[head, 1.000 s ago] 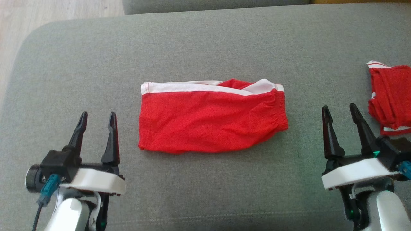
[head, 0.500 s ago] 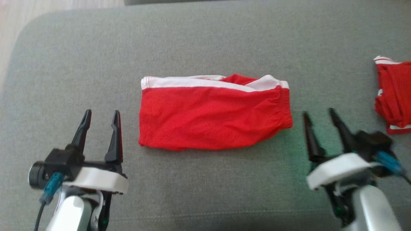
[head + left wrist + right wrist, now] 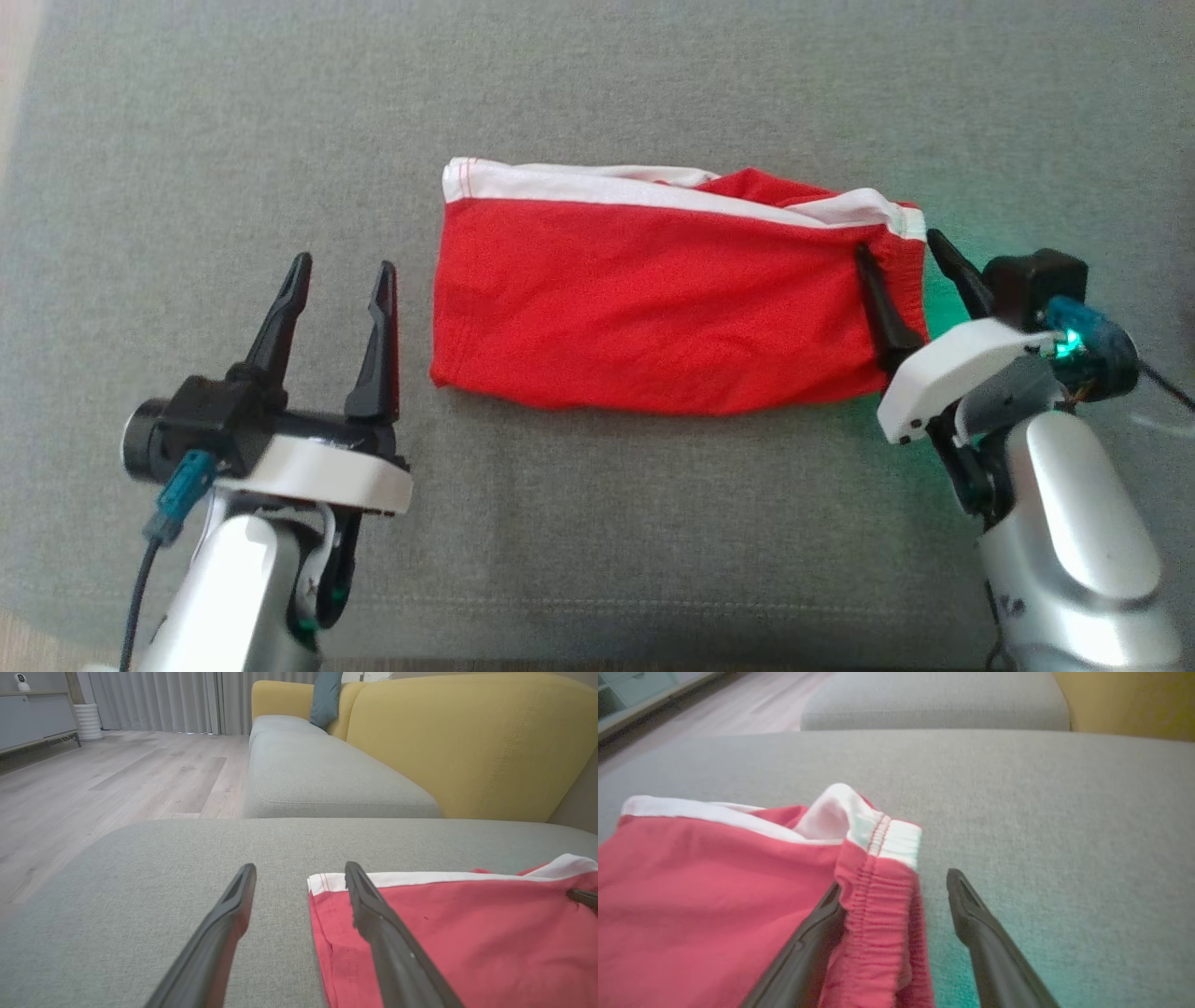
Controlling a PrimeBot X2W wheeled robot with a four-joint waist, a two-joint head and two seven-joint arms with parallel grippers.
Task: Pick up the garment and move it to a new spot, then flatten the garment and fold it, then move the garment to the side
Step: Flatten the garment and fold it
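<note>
The garment [image 3: 653, 308] is a pair of red shorts with a white side stripe, folded into a flat rectangle on the grey sofa cushion [image 3: 607, 523]. My right gripper [image 3: 904, 254] is open and straddles its elastic waistband [image 3: 878, 896] at the right end: one finger lies on the red cloth, the other on the cushion just beyond the edge. My left gripper [image 3: 341, 275] is open and holds nothing. It sits a little left of the shorts' left hem [image 3: 322, 924], with its right finger overlapping that hem in the left wrist view.
A second grey cushion [image 3: 322, 779] and a yellow sofa back [image 3: 467, 742] lie beyond this cushion. Wooden floor [image 3: 93, 784] runs off to the left. The cushion's front edge is close below both arms.
The head camera dipped and shifted, putting the second red garment at the right out of frame. My right gripper moved forward and left onto the shorts' waistband end. The left gripper kept its pose.
</note>
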